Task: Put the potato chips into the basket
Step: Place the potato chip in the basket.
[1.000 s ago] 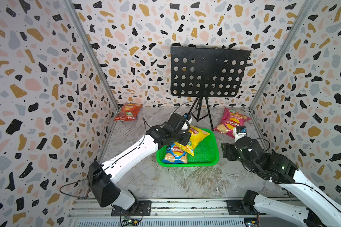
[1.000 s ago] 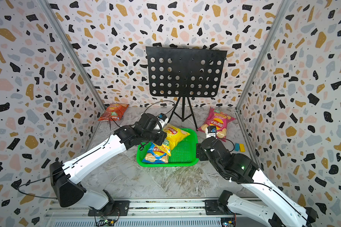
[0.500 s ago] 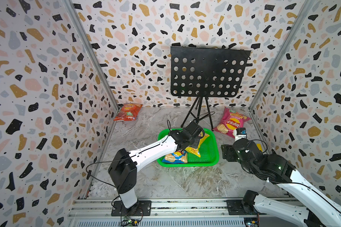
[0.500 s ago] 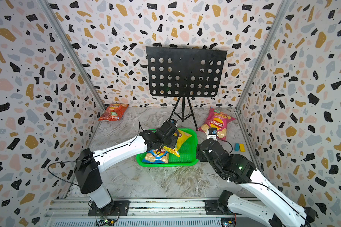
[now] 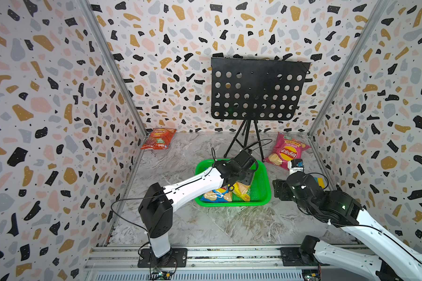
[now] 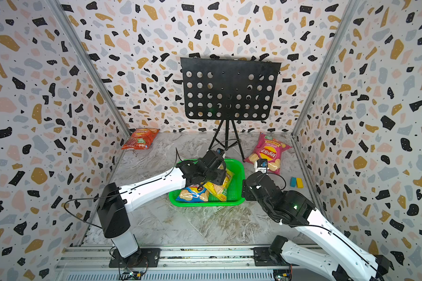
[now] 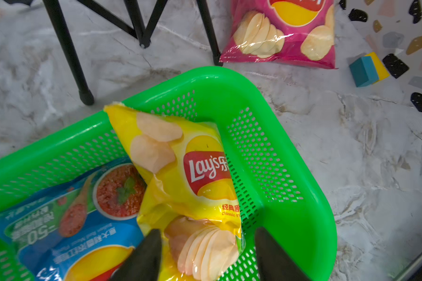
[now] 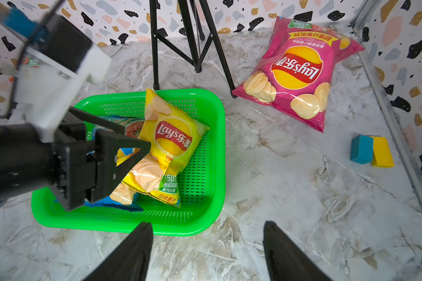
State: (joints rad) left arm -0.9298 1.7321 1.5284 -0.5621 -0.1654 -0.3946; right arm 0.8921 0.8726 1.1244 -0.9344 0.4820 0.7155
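Note:
The green basket (image 5: 263, 194) (image 6: 239, 167) (image 7: 229, 80) (image 8: 215, 146) stands mid-floor. In it lies a blue chips bag (image 5: 216, 195) (image 6: 191, 194) (image 7: 83, 219). A yellow bag (image 5: 241, 191) (image 6: 219, 189) (image 7: 193, 170) (image 8: 171, 143) rests partly across the blue one. My left gripper (image 5: 247, 177) (image 6: 217, 176) (image 7: 207, 233) hovers open over the yellow bag's lower end, fingers either side of it. A pink bag (image 5: 285, 154) (image 6: 266, 153) (image 8: 297, 73) lies at the back right. A red bag (image 5: 158, 138) (image 6: 140, 138) lies at the back left. My right gripper (image 5: 278, 188) (image 8: 206, 226) is open and empty beside the basket's right side.
A black perforated music stand (image 5: 256, 90) (image 6: 227, 90) rises behind the basket, with its tripod legs (image 8: 193, 48) close to the basket's far rim and the pink bag. A small blue-and-yellow block (image 6: 296, 182) (image 8: 372, 150) sits by the right wall. Patterned walls enclose three sides.
My left gripper carried the yellow bag down into the basket and opened, so the bag now rests there freely. The right arm has barely moved.

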